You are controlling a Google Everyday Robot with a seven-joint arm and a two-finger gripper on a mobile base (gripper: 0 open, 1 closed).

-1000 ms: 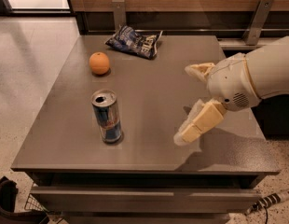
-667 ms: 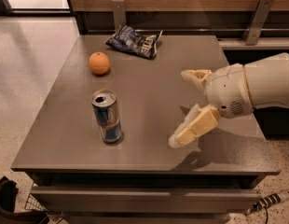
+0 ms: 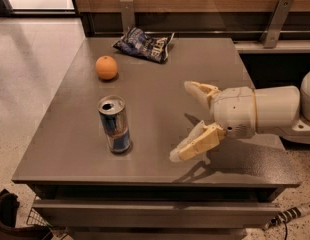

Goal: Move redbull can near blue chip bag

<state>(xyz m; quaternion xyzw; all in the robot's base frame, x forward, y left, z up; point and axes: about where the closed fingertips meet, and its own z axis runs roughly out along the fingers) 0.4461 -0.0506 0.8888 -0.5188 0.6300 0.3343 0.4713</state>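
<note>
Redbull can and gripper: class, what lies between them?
Nothing: in the camera view, only bare tabletop separates the redbull can from the open gripper over the tabletop's right side.

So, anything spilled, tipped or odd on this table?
Nothing stands out. The can stands upright, opened, no spill around it; the crumpled bag lies at the table's far edge, the orange apart from both. The pincer hangs open, right of the can.

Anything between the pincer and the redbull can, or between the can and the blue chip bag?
Nothing visible. The open pincer sits right of the redbull can with bare table between. The can's path to the blue chip bag is open too; the orange lies just left of it.
</note>
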